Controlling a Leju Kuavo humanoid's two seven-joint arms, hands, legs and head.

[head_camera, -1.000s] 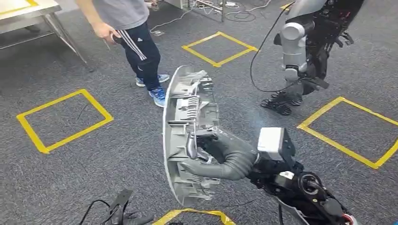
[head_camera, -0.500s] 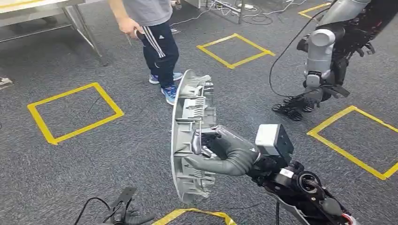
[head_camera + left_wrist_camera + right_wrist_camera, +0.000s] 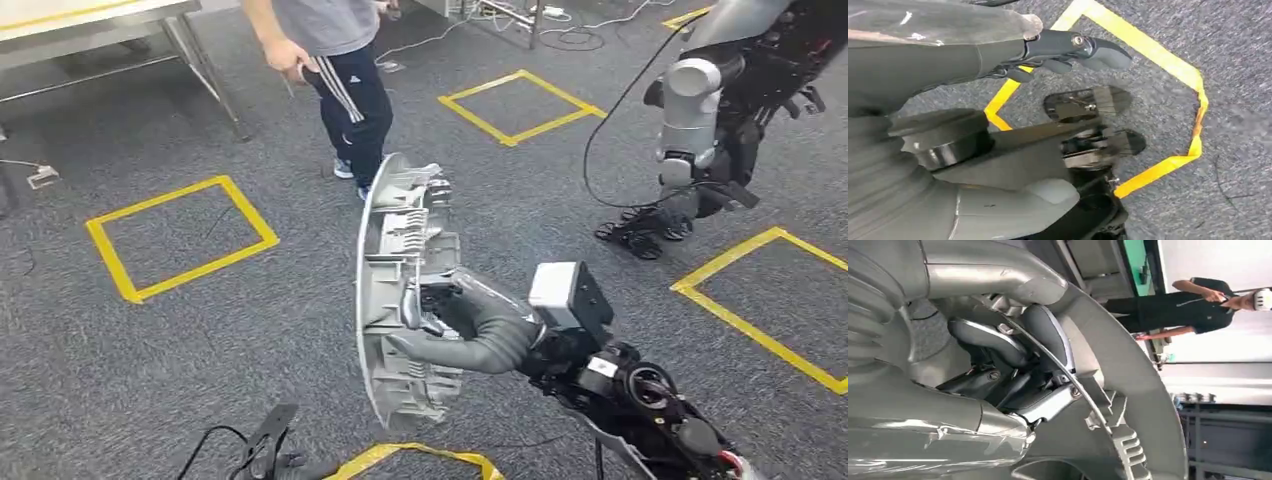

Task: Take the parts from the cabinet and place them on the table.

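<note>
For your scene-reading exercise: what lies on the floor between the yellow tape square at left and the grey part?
In the head view, bare grey carpet lies between the yellow tape square and the grey part.

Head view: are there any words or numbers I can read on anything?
None can be read.
The person's dark trousers carry white stripes and a small white logo, too small to read.
The grey plastic part in the right robot hand shows no writing.

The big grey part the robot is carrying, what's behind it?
Behind the grey part, held upright by the right hand, lies grey carpet. A person's shoe shows just past its top; whatever floor lies directly behind it is hidden.
</note>
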